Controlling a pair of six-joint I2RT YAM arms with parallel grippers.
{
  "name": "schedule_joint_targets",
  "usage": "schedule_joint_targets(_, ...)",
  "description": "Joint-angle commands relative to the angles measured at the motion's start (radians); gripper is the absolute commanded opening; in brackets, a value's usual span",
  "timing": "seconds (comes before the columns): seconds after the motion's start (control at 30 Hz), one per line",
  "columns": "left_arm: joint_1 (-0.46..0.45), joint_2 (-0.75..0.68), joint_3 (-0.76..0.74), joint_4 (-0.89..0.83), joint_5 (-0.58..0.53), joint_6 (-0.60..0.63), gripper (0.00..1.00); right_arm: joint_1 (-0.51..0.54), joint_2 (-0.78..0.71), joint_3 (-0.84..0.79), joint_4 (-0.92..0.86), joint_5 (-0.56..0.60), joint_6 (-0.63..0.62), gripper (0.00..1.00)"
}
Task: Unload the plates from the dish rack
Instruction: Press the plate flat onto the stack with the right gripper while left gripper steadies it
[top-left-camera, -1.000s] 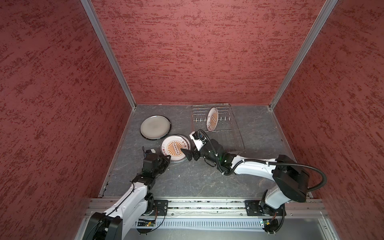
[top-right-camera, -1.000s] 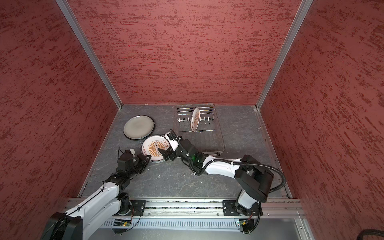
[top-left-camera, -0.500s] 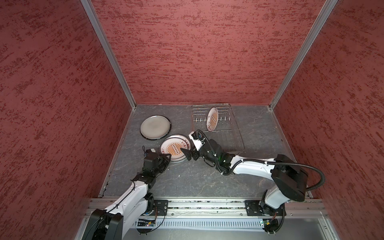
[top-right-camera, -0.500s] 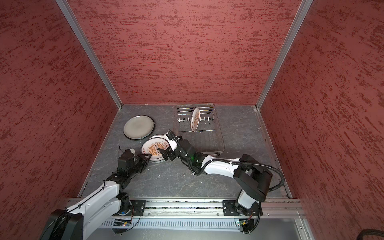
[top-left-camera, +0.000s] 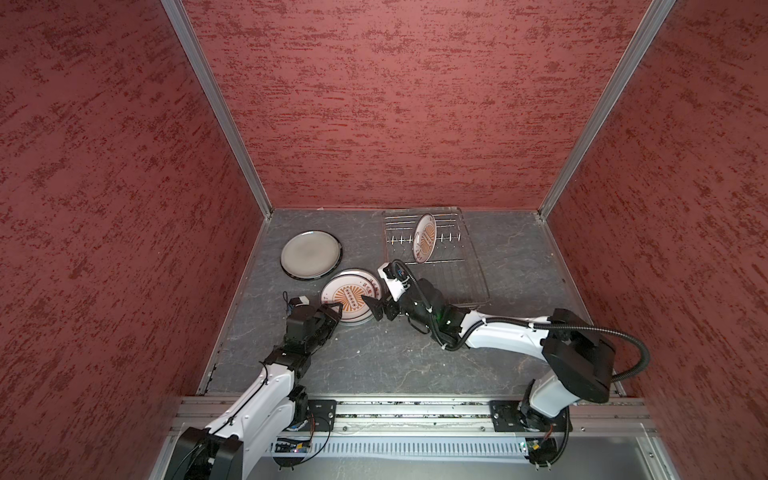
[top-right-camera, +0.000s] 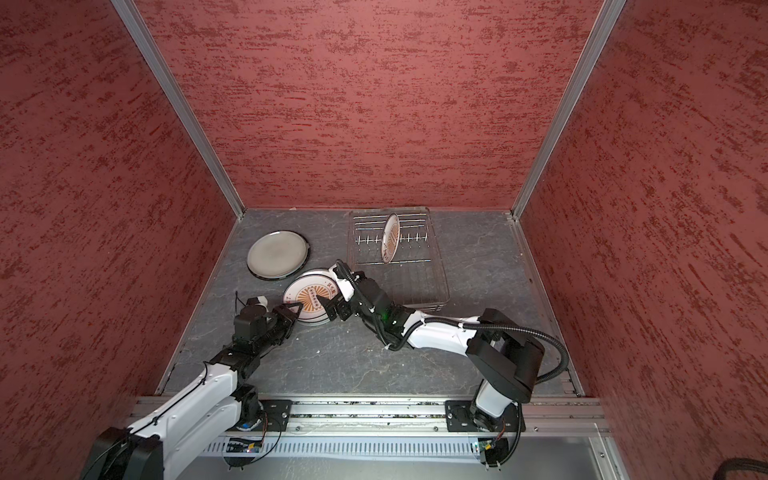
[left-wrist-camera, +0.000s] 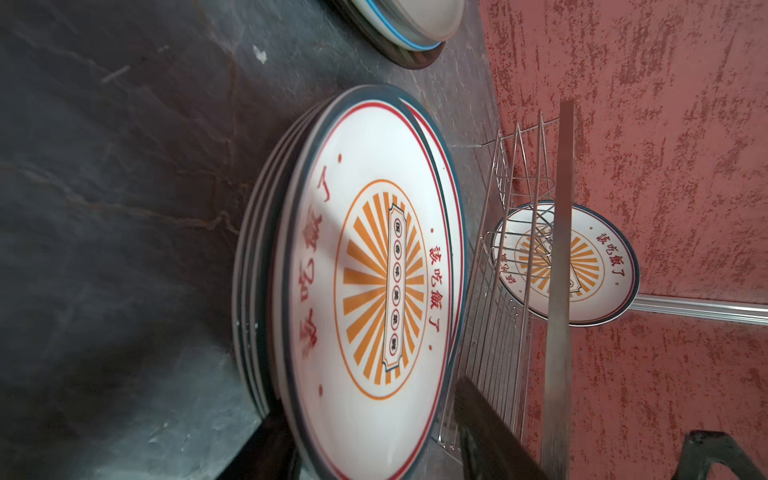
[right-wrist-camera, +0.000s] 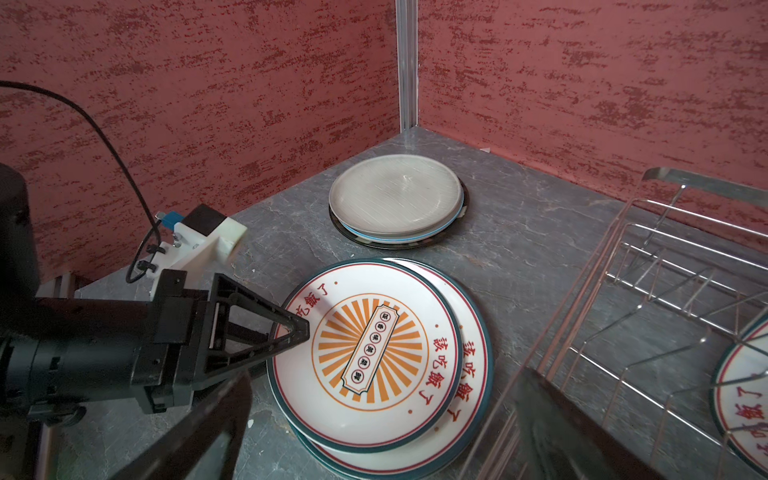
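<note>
We are seeing bright, even light falling from above in both top views, with the edges stretching toward 9 and 3 o'clock. In the left wrist view a pale sheen is crossing the sunburst plate (left-wrist-camera: 365, 291), and the dish rack (left-wrist-camera: 557, 249) rim is blurring out of focus.

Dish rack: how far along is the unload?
Done: sunburst stack and grey plate pile lie on the table. In hand: nothing; left pincer open at the stack's rim, right pincer open. To do: one plate standing in the dish rack.
</note>
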Motion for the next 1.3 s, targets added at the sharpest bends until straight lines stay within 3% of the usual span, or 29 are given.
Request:
schedule_joint_targets(0.0,-0.005,-0.038,0.026,-0.055,-0.042,0.020,0.60,0.011,0.001,0.019,-0.001,0.027,-0.021,0.99)
schedule_joint_targets(0.13,-0.006,-0.060,0.024,-0.072,-0.054,0.021,0.59,0.013,0.001,0.021,-0.004,0.029,-0.021,0.99)
schedule_joint_targets(0.3,-0.013,-0.057,0.026,-0.069,-0.052,0.023,0.50,0.014,0.004,0.022,-0.006,0.030,-0.022,0.99)
schedule_joint_targets(0.73,-0.063,-0.050,0.040,-0.068,-0.061,0.034,0.56,0.016,0.000,0.011,0.015,0.062,-0.029,0.99)
schedule_joint_targets(0.97,-0.070,-0.056,0.049,-0.087,-0.054,0.043,0.40,0.016,-0.011,-0.004,0.033,0.071,-0.027,0.99)
schedule_joint_targets(1.27,-0.101,-0.029,0.057,-0.070,-0.060,0.043,0.40,0.016,-0.017,-0.012,0.048,0.081,-0.030,0.99)
